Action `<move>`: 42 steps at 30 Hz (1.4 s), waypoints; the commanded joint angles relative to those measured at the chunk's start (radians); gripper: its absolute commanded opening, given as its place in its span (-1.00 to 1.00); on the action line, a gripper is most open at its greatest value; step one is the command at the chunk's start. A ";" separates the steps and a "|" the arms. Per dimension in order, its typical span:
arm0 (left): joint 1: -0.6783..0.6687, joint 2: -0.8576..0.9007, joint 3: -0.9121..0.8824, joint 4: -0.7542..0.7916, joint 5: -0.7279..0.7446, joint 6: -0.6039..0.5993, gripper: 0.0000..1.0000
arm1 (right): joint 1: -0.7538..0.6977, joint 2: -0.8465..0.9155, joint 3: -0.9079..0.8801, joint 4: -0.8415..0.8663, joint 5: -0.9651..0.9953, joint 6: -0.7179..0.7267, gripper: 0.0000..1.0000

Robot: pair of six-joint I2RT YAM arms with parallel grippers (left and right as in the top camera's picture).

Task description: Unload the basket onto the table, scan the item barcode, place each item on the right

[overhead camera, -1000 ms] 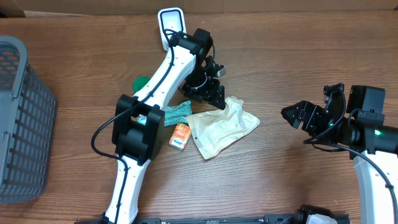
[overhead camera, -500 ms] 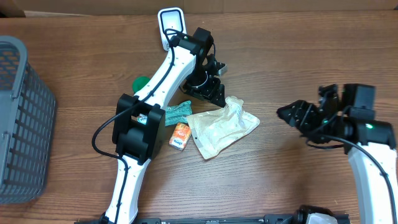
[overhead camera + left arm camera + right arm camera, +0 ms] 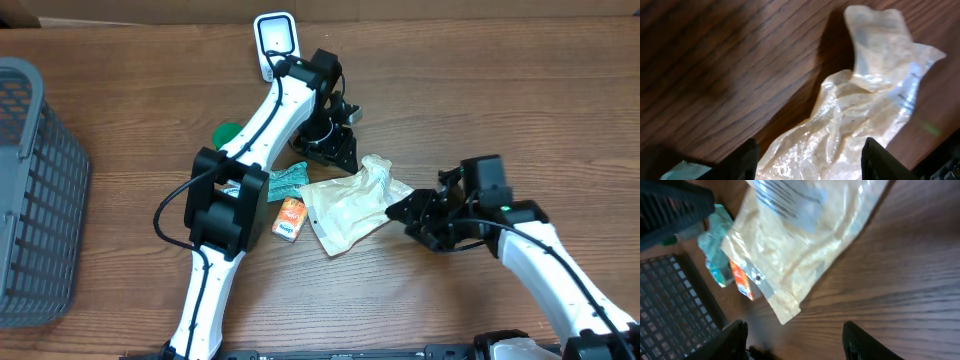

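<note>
Operator: From above, where is the item?

Checker: The crinkled translucent plastic bag (image 3: 350, 205) lies flat in the middle of the bench (image 3: 480, 90). The white handheld scanner (image 3: 275, 35) stands off at its 11 o'clock. The left claw (image 3: 335, 150) hangs at the bag's 11 o'clock edge, and the right claw (image 3: 408, 212) is at its 3 o'clock edge. A small orange packet (image 3: 290, 218) lies just beside the bag at 9, a teal wrapper (image 3: 285, 180) at 10.

Operator: Left wrist?

Checker: That claw is open. Its fingers (image 3: 747, 160) straddle the film without pinching it. I'd take a thick fold there, not one slippery layer.

Operator: Right wrist?

Checker: Open too, and holding nothing. Its fingers (image 3: 735, 340) are over bare wood at 6 o'clock of the bag's lower corner. The bag looks cloudy, glossy and limp, with a clear seam edge. A pale label at 12 o'clock carries dark printed lines. That may be the barcode, but it is too blurred to confirm. I'd lift with both claws, keeping that label taut and facing the scanner, since slack would wrinkle the code.
</note>
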State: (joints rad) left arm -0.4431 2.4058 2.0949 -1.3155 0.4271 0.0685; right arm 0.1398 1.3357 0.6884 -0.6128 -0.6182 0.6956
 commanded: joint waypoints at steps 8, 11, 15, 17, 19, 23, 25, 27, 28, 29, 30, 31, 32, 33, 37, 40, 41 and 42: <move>-0.017 0.037 -0.003 -0.003 0.011 -0.024 -0.01 | 0.121 0.002 -0.138 0.213 0.119 0.328 0.29; -0.017 0.038 -0.003 -0.003 0.011 -0.024 -0.01 | 0.179 0.002 -0.148 0.236 0.178 0.390 0.40; -0.016 0.038 -0.003 -0.003 0.011 -0.024 -0.02 | 0.220 0.003 -0.148 0.292 0.207 0.440 0.47; -0.017 0.038 -0.004 -0.003 0.011 -0.024 -0.01 | 0.243 0.010 -0.148 0.304 0.238 0.467 0.47; -0.018 0.039 -0.003 -0.001 0.011 -0.024 -0.01 | 0.264 0.025 -0.148 0.315 0.253 0.496 0.47; -0.023 0.039 -0.004 0.001 0.011 -0.024 -0.01 | 0.293 0.074 -0.148 0.366 0.262 0.552 0.47; -0.023 0.039 -0.004 0.000 0.011 -0.024 -0.01 | 0.294 0.110 -0.148 0.404 0.266 0.573 0.47; -0.023 0.039 -0.004 0.000 0.011 -0.024 -0.01 | 0.294 0.137 -0.148 0.441 0.266 0.587 0.47; -0.023 0.040 -0.004 0.001 0.011 -0.024 -0.01 | 0.294 0.152 -0.148 0.466 0.266 0.596 0.46; -0.023 0.040 -0.004 0.000 0.011 -0.024 -0.01 | 0.294 0.169 -0.148 0.499 0.268 0.595 0.45; -0.023 0.040 -0.004 0.000 0.011 -0.024 -0.01 | 0.294 0.177 -0.148 0.520 0.271 0.595 0.43; -0.023 0.040 -0.005 -0.001 0.011 -0.024 -0.02 | 0.294 0.190 -0.148 0.547 0.278 0.595 0.38; -0.023 0.040 -0.005 0.000 0.011 -0.025 -0.02 | 0.295 0.201 -0.148 0.568 0.284 0.595 0.35; -0.023 0.040 -0.005 -0.001 0.011 -0.025 -0.01 | 0.297 0.211 -0.148 0.584 0.288 0.595 0.30; -0.023 0.040 -0.005 -0.003 0.011 -0.032 -0.01 | 0.300 0.240 -0.148 0.622 0.298 0.595 0.15; -0.023 0.040 -0.005 -0.003 0.011 -0.031 -0.01 | 0.300 0.243 -0.148 0.636 0.320 0.595 -0.07; -0.023 0.040 -0.005 -0.003 0.011 -0.031 -0.01 | 0.300 0.243 -0.148 0.642 0.335 0.594 -0.18; -0.023 0.040 -0.005 -0.003 0.011 -0.031 -0.01 | 0.300 0.243 -0.148 0.653 0.346 0.581 -0.22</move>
State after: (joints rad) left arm -0.4587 2.4374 2.0937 -1.3159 0.4271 0.0509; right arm 0.4339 1.5669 0.5468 0.0254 -0.3275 1.2835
